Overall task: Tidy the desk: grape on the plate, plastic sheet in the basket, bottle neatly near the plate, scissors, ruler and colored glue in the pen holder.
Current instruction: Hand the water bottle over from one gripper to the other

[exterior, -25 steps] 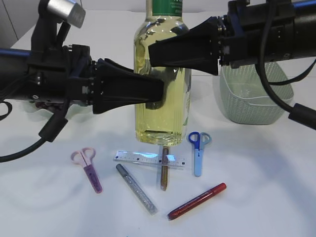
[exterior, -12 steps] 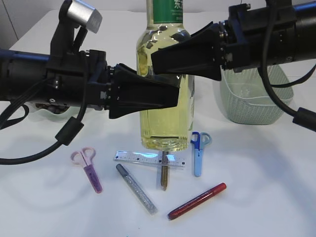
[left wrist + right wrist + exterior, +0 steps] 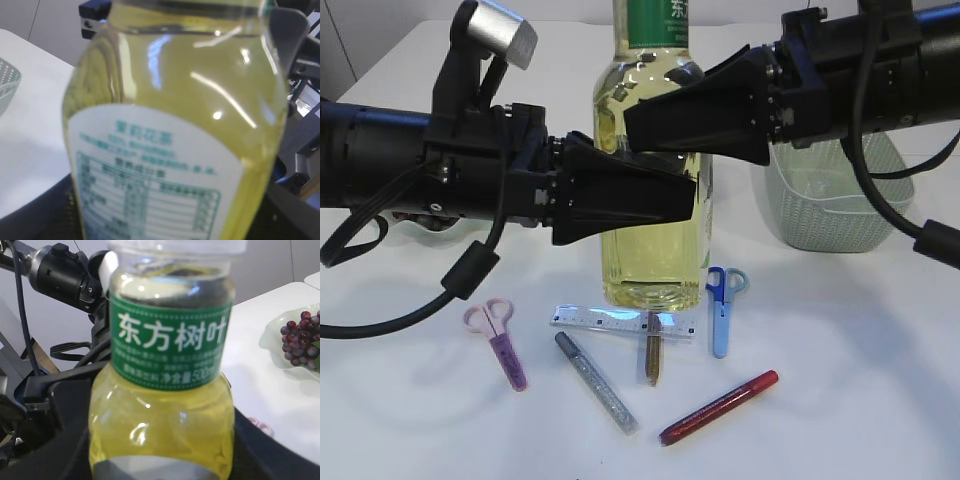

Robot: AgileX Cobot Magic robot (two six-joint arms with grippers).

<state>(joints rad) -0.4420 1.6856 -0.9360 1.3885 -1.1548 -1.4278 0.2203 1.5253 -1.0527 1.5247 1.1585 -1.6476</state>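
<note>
Left gripper is open at the bottle's belly and right gripper [image 3: 638, 118] clamps its shoulder, holding it upright above the ruler [image 3: 620, 323], beside the basket [image 3: 835, 205].

White tbl [image 3: 860, 400], grey wall [image 3: 45, 22] behind.

One bottle [image 3: 653, 190], two scissors [image 3: 498, 340], one ruler [image 3: 610, 323], three glue pens [image 3: 718, 407], one basket [image 3: 835, 205].
</note>
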